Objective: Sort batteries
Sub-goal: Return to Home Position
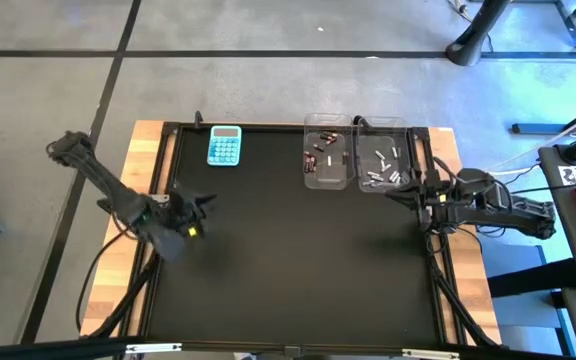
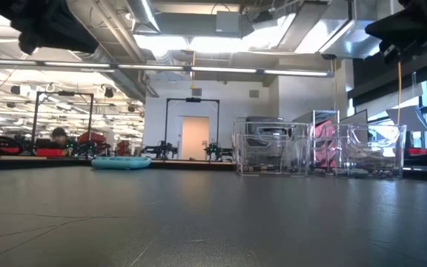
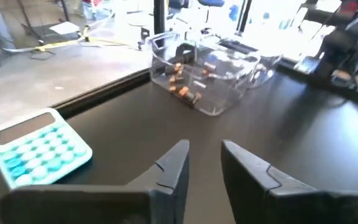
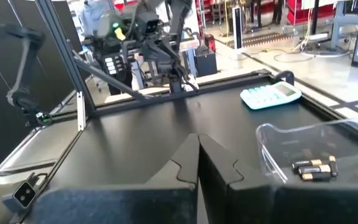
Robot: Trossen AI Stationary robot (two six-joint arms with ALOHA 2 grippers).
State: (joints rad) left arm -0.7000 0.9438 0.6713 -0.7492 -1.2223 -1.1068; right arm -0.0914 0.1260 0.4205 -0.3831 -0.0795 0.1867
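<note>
Two clear bins stand side by side at the table's far edge. The left bin (image 1: pixel 328 158) holds several dark batteries with red (image 3: pixel 182 88). The right bin (image 1: pixel 383 162) holds several silvery-white batteries (image 1: pixel 380 172). My left gripper (image 3: pixel 205 149) hovers over the table's left part (image 1: pixel 206 202), open and empty, pointing toward the bins. My right gripper (image 4: pixel 197 138) hovers near the table's right edge (image 1: pixel 396 194), just nearer than the right bin, shut and empty. A bin with several batteries (image 4: pixel 312 169) shows in the right wrist view.
A light-blue calculator (image 1: pixel 224 146) lies at the far edge, left of the bins; it also shows in the left wrist view (image 3: pixel 37 155). The black mat (image 1: pixel 298 260) spreads wide between the arms. A raised dark frame (image 1: pixel 168 170) borders the mat.
</note>
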